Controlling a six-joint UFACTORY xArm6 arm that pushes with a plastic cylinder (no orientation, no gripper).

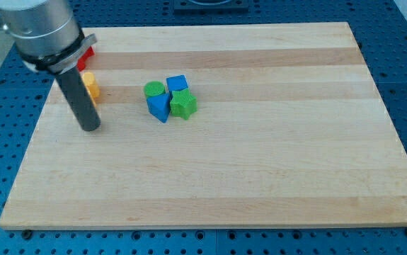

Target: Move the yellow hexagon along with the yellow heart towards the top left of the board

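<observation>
A yellow block [91, 86] peeks out at the view's upper left, mostly hidden behind my rod; its shape cannot be made out, and I cannot tell if a second yellow block is behind it. My tip [90, 128] rests on the board just below the yellow block. A red block [86, 55] shows partly above the yellow one, behind the arm.
A cluster sits at centre left: a green cylinder [154, 89], a blue cube [178, 83], a blue block [159, 107] and a green star-like block [183, 104]. The wooden board [260, 163] lies on a blue perforated table.
</observation>
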